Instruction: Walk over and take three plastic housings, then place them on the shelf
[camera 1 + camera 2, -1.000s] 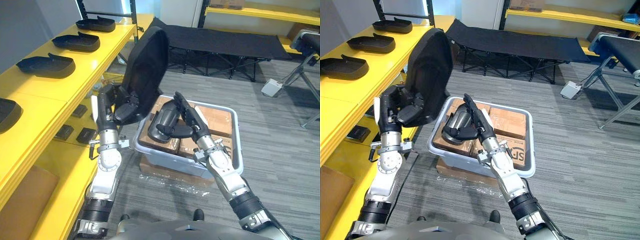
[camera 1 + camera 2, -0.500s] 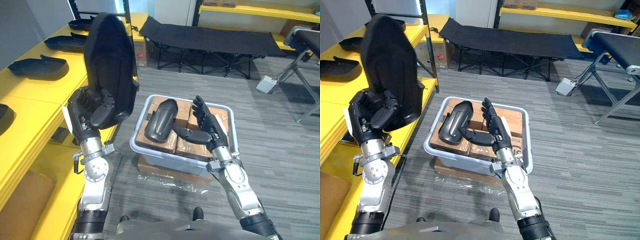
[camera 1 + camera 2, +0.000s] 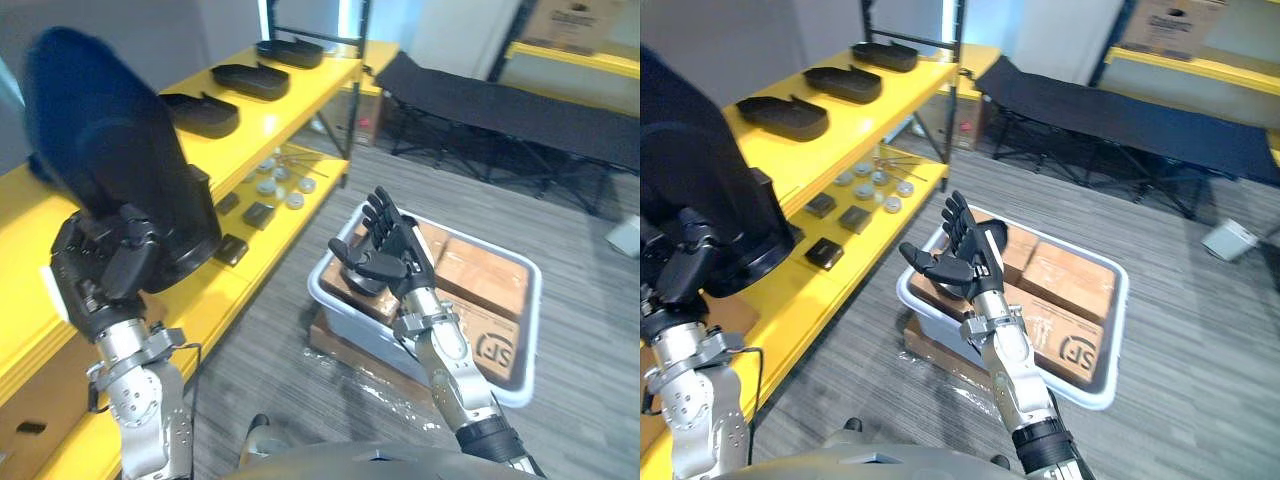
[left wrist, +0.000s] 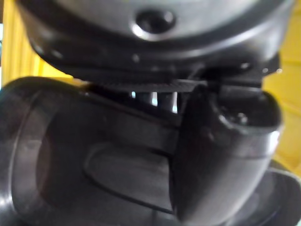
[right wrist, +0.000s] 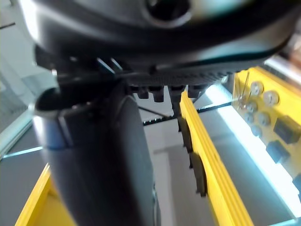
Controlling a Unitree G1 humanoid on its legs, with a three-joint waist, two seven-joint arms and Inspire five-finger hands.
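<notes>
Left robot hand (image 3: 105, 270) has its fingers curled tight round a big black plastic housing (image 3: 110, 190), holding it upright next to the long yellow shelf (image 3: 270, 125). Right robot hand (image 3: 395, 250) is wide, fingers straight, holding nothing, up over the grey plastic tub (image 3: 525, 330) of brown cardboard boxes (image 3: 470, 285). Four more black housings (image 3: 245, 80) lie on the shelf's top board.
</notes>
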